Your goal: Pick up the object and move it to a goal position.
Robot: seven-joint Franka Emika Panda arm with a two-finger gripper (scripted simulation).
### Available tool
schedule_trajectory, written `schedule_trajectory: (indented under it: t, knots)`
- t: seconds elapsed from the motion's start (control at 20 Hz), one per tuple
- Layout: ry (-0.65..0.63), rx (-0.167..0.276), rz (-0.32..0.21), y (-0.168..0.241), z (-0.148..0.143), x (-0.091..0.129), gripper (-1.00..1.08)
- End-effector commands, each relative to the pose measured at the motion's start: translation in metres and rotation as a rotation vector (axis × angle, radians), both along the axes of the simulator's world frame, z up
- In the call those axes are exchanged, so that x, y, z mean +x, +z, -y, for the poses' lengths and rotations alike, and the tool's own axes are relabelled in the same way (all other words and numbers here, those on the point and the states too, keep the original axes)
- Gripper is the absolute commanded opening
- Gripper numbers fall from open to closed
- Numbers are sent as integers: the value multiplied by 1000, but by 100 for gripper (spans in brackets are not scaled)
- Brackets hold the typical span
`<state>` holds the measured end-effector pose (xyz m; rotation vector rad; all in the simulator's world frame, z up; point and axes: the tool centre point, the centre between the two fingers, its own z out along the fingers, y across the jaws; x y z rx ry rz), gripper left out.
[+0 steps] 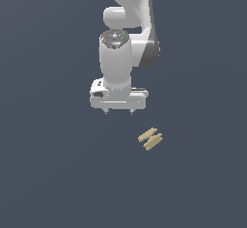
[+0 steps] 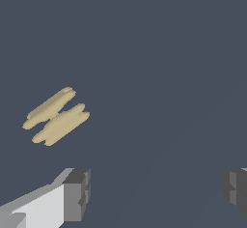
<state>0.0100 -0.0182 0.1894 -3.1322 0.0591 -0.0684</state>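
A flat, plain dark slate-blue surface (image 1: 48, 174) across the whole scene, unmarked and evenly coloured

We see flat, even simulator light in both views, with no cast shadows anywhere on the dark slate-blue ground (image 1: 48, 174). The white arm (image 1: 116, 63) is shaded softly, brighter on its face toward the exterior view's left and falling to grey along its side toward the exterior view's right, so we judge the light to come from that brighter side and above. No glare shows. The tan object (image 1: 150, 139) looks slightly soft and jagged at its edges, more so in the exterior view. The finger pads (image 2: 77, 193) render crisply. We notice no edge distortion or focus blur.
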Motion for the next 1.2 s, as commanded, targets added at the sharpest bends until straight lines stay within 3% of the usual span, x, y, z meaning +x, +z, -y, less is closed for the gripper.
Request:
schedule_trajectory:
  t: [0.0,0.5,1.15]
  knots:
    - [0,0,0,0,0,0,100]
    - [46,-4,-56,-16,-26,-14,100]
    - [-28,0,-54,-23,-34,-8,100]
